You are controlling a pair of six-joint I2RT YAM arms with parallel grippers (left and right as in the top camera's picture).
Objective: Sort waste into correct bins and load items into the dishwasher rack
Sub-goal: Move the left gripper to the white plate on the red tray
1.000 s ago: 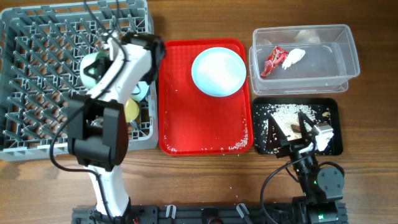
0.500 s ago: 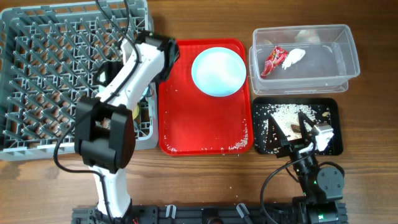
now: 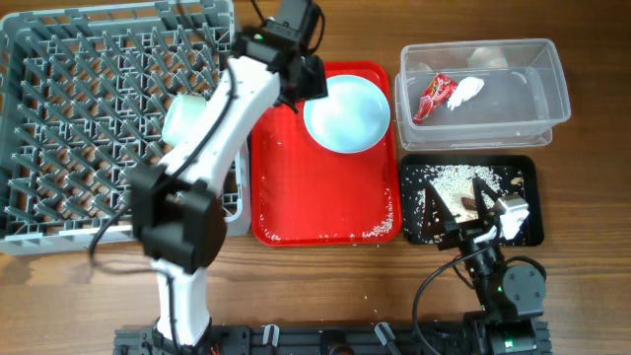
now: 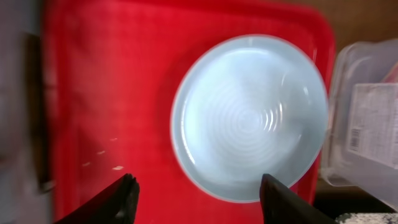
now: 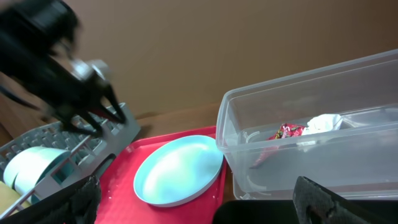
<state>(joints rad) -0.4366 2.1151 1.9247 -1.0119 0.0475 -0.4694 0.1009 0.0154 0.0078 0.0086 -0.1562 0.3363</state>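
The grey dishwasher rack (image 3: pixel 89 118) fills the left side, and a pale green bowl (image 3: pixel 182 118) lies on its side in it. On the red tray (image 3: pixel 315 197) rests the light blue plate (image 3: pixel 345 113). My left gripper (image 3: pixel 308 84) hovers at the plate's left edge. In the left wrist view it (image 4: pixel 199 183) is open and empty, with the plate (image 4: pixel 249 118) just ahead. The clear tub (image 3: pixel 532 99) holds the red wrapper (image 3: pixel 434 96) and the white napkin (image 3: pixel 465 91). Above the black tray (image 3: pixel 527 173), which holds rice (image 3: pixel 455 179), my right gripper (image 3: pixel 468 207) stands open.
Rice grains lie scattered along the red tray's front edge (image 3: pixel 375 233). The right wrist view shows the plate (image 5: pixel 180 168), the tub (image 5: pixel 249 162) and the rack's corner (image 5: pixel 127 127). The left arm (image 3: pixel 212 128) spans the rack's right side.
The left gripper has left the rack, swung up and right to the plate's edge, and opened. The pale green bowl now lies in the rack. The right arm has not moved.
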